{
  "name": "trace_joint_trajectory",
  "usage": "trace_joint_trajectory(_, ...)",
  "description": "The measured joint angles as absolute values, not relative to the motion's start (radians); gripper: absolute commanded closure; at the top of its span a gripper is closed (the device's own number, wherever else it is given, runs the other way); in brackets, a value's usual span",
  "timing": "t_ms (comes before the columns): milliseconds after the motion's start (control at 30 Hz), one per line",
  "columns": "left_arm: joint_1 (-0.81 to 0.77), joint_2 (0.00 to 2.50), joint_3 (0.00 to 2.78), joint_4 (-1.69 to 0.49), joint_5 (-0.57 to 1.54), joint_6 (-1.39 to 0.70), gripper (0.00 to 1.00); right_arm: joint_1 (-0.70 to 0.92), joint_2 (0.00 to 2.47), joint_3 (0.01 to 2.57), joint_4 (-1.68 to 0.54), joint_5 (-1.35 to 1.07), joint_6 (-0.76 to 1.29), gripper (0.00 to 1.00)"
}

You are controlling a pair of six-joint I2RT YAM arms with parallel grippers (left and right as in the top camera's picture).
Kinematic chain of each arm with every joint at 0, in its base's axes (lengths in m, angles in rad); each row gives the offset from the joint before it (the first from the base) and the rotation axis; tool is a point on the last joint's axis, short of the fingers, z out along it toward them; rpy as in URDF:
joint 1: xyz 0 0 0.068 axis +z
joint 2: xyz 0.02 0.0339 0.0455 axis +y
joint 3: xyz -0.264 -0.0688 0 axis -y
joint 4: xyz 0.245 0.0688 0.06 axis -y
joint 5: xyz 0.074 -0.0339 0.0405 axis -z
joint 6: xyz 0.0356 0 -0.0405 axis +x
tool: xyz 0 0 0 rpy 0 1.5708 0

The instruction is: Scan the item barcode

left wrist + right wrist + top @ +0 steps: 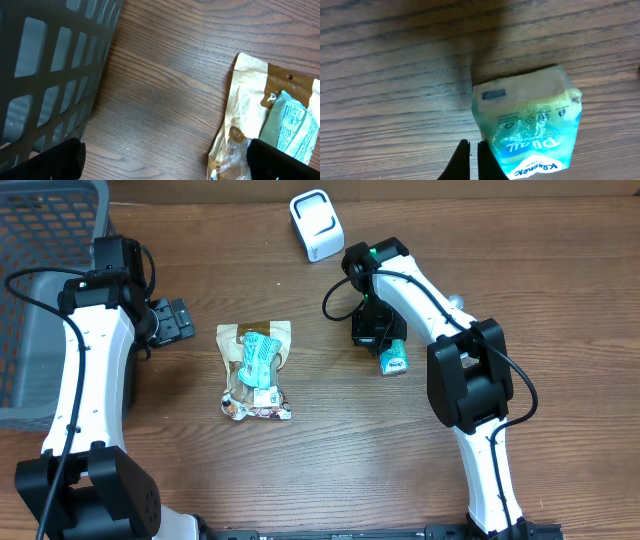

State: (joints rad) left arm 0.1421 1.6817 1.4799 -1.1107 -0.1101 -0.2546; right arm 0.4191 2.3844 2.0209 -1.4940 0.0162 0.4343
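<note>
A teal Kleenex tissue pack [530, 130] lies on the wooden table. My right gripper [472, 159] is shut with nothing between its fingers, and its right finger stands against the pack's left side. From above, the right gripper [379, 343] sits just over the tissue pack [394, 359]. The white barcode scanner [317, 224] stands at the back, apart from both arms. My left gripper [165, 164] is wide open and empty, left of a tan snack bag [247, 95]. A second teal pack [292, 125] lies on that bag. The left gripper [178, 320] is left of the snack bag [255, 375].
A dark mesh basket [40, 240] stands at the far left, close behind the left arm, and the basket [50, 65] fills the left of the left wrist view. Bare wood lies between the snack bag and the tissue pack.
</note>
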Motion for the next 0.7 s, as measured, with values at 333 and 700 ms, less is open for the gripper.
trace_joint_trajectory(333,0.142,1.682,1.480,-1.111,-0.110,-0.255,0.01,0.419,2.384,2.021,-1.509,-0.030,0.441,0.96)
trace_joint_trajectory(700,0.142,1.682,1.480,-1.111,-0.110,-0.255,0.00,0.419,2.384,2.021,-1.482,-0.038,0.442,0.96)
